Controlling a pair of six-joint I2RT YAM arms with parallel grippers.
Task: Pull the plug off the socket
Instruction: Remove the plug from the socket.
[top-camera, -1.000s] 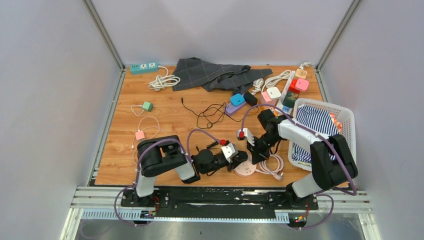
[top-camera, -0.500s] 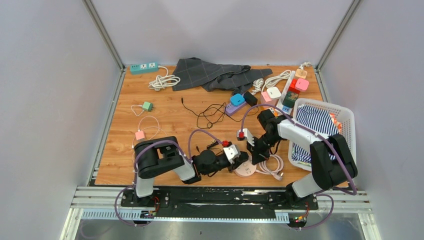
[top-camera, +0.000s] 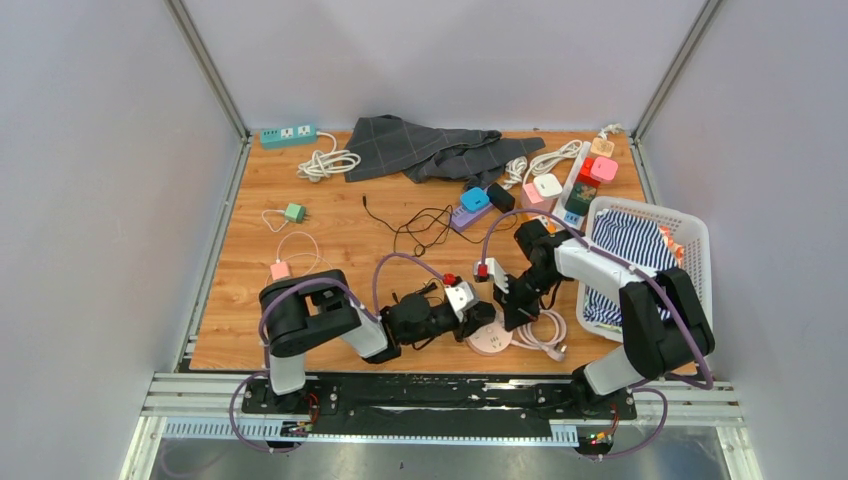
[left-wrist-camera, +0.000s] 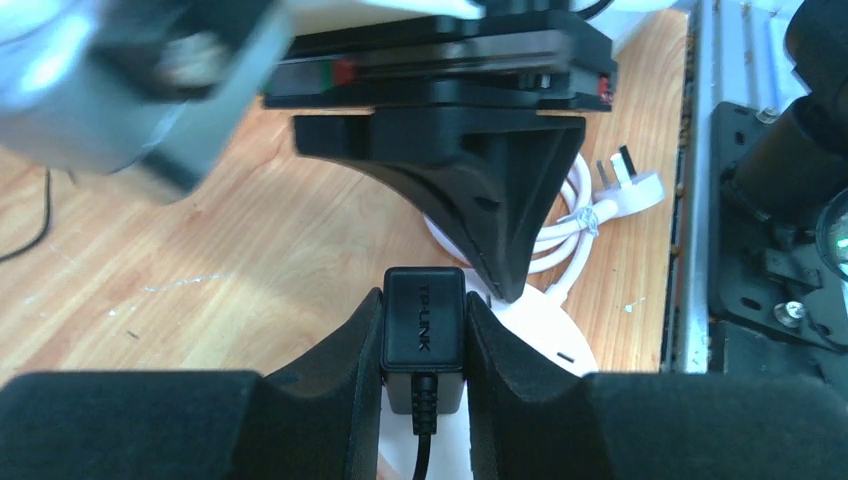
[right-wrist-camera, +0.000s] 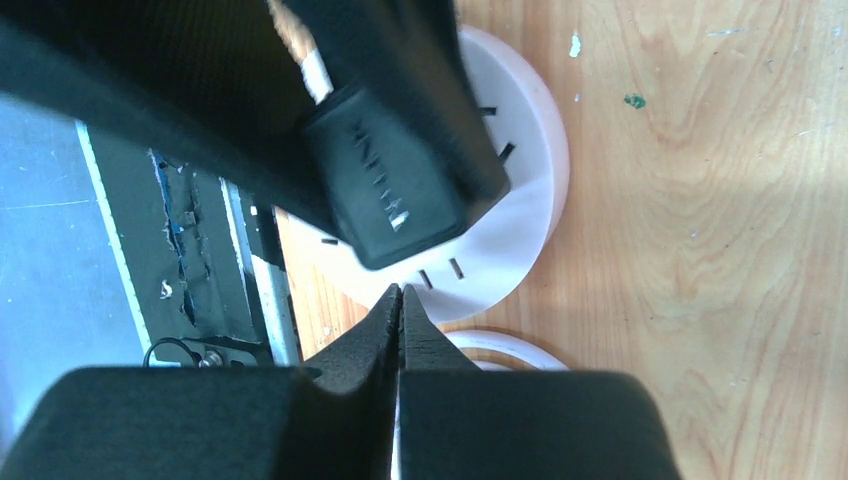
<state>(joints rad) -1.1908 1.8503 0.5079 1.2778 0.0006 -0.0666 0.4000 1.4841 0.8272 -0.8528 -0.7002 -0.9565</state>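
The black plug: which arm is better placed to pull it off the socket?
Left. The left gripper clamps the plug, which sits on the socket. The right gripper is shut and empty, its tips at the socket's edge.

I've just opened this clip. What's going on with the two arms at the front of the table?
The left gripper is clamped on the black plug, which sits over the round white socket near the front edge of the table. The right gripper is shut, its tips down at the socket's rim right beside the plug, apparently bracing it. Whether the prongs have come out cannot be told from these views.
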